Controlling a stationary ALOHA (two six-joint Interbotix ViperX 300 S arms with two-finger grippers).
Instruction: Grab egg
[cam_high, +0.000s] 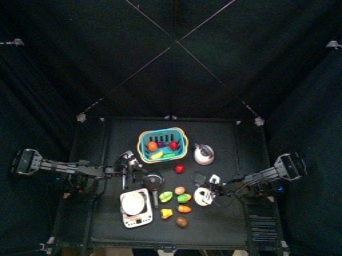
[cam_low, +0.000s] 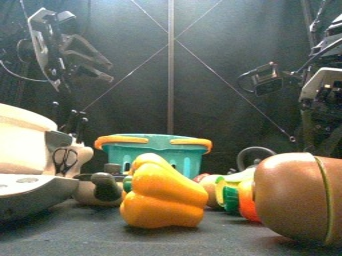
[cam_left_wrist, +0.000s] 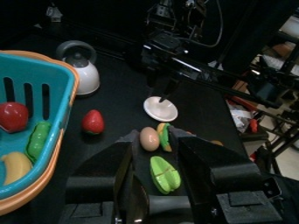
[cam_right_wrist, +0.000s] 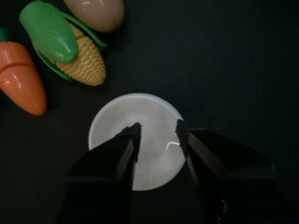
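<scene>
The small dish is round and white, lying on the black table. It also shows in the left wrist view (cam_left_wrist: 162, 108) and in the top view (cam_high: 201, 193). My right gripper (cam_right_wrist: 158, 131) hangs just above the small dish, with its jaws open and empty over it. My left gripper (cam_left_wrist: 162, 162) is open and empty. It is high over the table beside the teal basket (cam_left_wrist: 24, 122), well away from the small dish. The small dish is hidden in the front view.
A corn cob (cam_right_wrist: 70, 44), a carrot (cam_right_wrist: 21, 74) and a tan oval (cam_right_wrist: 96, 10) lie close to the small dish. A white kettle (cam_high: 203, 153), a white dish on a square base (cam_high: 135, 205), a yellow pepper (cam_low: 163, 197) and other toy foods crowd the table.
</scene>
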